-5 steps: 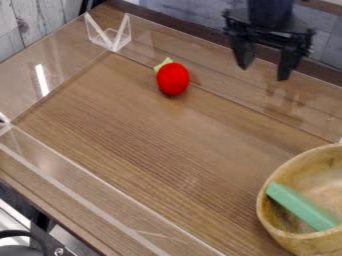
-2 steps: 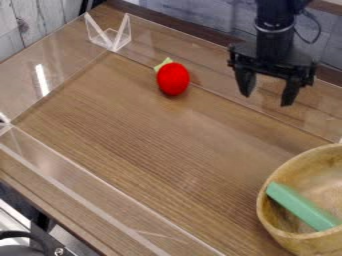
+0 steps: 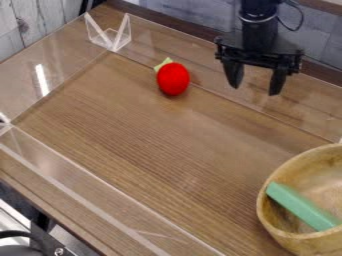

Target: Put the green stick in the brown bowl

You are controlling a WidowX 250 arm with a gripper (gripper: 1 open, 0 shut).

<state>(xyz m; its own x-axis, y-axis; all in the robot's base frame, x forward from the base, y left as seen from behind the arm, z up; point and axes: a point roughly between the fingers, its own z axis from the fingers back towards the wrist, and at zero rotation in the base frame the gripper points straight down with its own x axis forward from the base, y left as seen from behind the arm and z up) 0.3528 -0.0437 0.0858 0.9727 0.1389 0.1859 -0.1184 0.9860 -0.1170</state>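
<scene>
One green stick (image 3: 299,208) lies inside the brown bowl (image 3: 289,232) at the lower right corner of my view, slanting across the bowl's floor toward the left part of the rim. My gripper (image 3: 257,80) hangs well apart from it, near the far edge of the table, pointing almost straight down with its dark fingers (image 3: 235,75) spread wide and nothing between them. I see a red round fruit (image 3: 173,79) to the gripper's left, near but not touching it.

Between the gripper and the bowl I see bare wood, with open room across the middle and left of the table (image 3: 134,150). Clear plastic walls (image 3: 54,165) fence the surface on the near left side, along the left and at the back. A small clear stand (image 3: 110,33) sits in the far left corner. The bowl is cut off by the right and bottom edges of the picture.

I read the tabletop as brown wood grain, with faint glare on the plastic. Pale boards (image 3: 34,20) show beyond the far left wall.
</scene>
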